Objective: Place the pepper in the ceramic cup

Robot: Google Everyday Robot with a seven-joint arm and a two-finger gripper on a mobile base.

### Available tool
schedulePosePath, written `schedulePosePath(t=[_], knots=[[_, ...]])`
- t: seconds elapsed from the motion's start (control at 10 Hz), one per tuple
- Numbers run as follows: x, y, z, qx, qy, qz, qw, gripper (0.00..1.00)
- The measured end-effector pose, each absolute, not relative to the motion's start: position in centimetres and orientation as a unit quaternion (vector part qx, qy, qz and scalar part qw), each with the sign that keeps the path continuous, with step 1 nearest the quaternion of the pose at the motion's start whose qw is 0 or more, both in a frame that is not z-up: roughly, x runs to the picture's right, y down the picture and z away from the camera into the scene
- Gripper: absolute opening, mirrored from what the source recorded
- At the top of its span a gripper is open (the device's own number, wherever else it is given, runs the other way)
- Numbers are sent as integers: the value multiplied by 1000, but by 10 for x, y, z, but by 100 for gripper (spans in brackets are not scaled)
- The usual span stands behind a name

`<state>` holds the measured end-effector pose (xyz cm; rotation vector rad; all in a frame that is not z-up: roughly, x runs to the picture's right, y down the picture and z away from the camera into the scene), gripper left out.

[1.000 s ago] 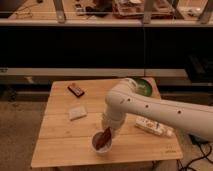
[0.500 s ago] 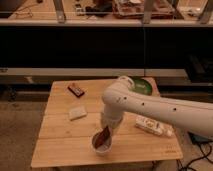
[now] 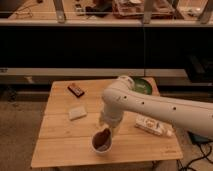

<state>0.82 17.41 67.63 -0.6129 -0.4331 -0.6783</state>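
The white ceramic cup (image 3: 101,145) stands near the front edge of the wooden table (image 3: 60,145). A dark red-brown pepper (image 3: 103,135) shows at the cup's mouth, its lower part inside the rim. My gripper (image 3: 106,128) hangs from the big white arm directly above the cup, right at the pepper's upper end. It is open and does not hold the pepper.
A green bowl (image 3: 143,86) sits at the back right, partly behind my arm. A dark rectangular bar (image 3: 76,90) lies at the back left, a pale square pad (image 3: 77,112) left of centre, and a white packet (image 3: 153,126) at the right.
My arm's upper part has shifted slightly to the left. The gripper stays over the cup with the pepper at its mouth. The cup has not moved.
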Motion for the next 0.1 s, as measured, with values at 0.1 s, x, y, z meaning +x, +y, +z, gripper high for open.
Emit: schedulePosePath(t=[0.1], knots=[[8,175,677,-294,-208,-325,875,80]])
